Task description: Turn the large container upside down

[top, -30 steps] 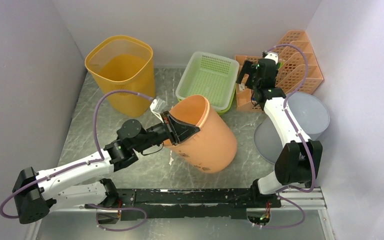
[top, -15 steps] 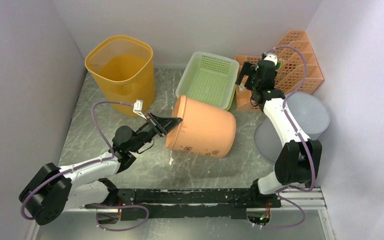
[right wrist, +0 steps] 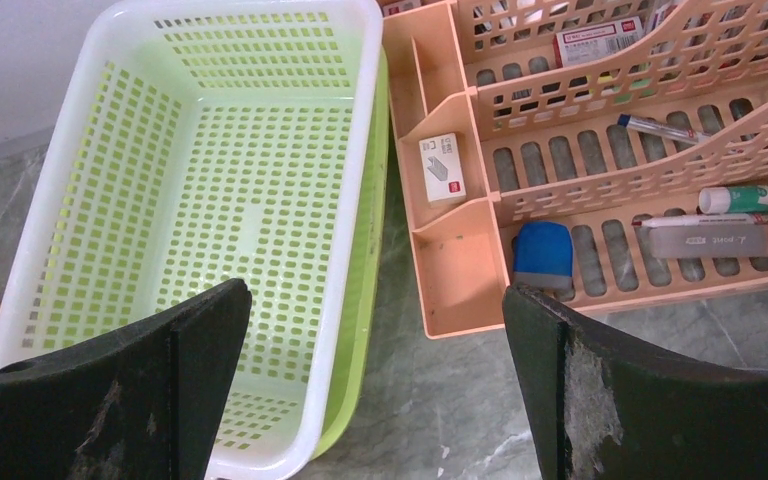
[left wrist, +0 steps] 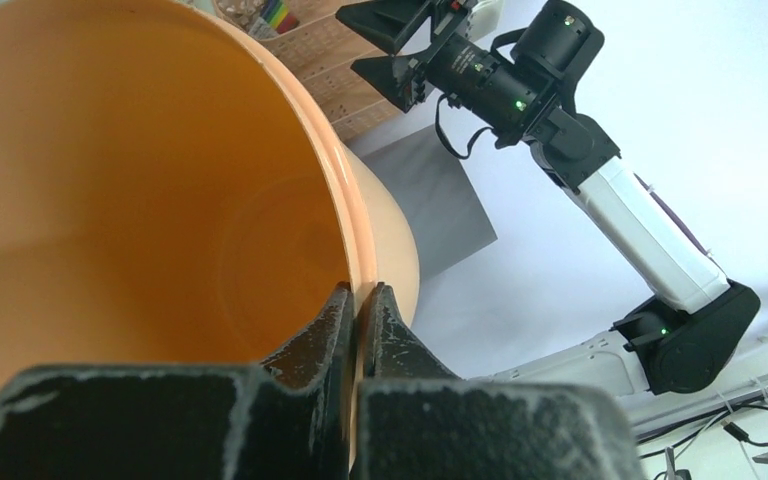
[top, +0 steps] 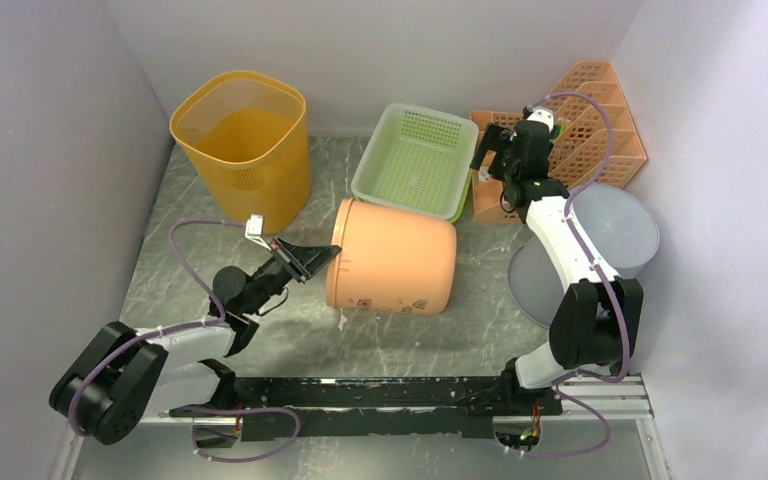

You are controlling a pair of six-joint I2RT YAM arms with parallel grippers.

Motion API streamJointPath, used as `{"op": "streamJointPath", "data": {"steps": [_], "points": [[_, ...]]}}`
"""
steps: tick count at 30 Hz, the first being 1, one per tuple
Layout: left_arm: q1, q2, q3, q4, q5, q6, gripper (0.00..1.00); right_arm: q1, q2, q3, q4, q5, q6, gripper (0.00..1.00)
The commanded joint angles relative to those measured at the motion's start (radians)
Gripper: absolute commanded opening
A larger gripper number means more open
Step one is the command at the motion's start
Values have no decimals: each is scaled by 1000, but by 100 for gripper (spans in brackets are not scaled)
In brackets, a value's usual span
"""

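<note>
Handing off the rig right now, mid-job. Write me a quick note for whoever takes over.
Left pincer: shut on the rim of the orange bucket.
Right pincer: open, empty, hanging above the green basket and desk organizer.
Bucket: on its side on the table, mouth facing the left arm.
Done: tipped halfway.
Left to do: turn it further until the mouth sits on the table, then release.

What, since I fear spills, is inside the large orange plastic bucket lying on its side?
In the left wrist view the large orange plastic bucket shows bare walls and bottom, nothing in it. The left gripper, shut on its rim, hides the nearest inner wall.
</note>
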State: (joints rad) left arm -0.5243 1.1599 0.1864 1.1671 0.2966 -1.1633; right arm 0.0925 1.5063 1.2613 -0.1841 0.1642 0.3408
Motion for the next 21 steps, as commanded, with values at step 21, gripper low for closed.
{"op": "streamJointPath", "data": {"steps": [21], "points": [[156, 217, -97, 102, 238, 108, 46, -7, 17, -56, 51, -5, 7, 100]]}}
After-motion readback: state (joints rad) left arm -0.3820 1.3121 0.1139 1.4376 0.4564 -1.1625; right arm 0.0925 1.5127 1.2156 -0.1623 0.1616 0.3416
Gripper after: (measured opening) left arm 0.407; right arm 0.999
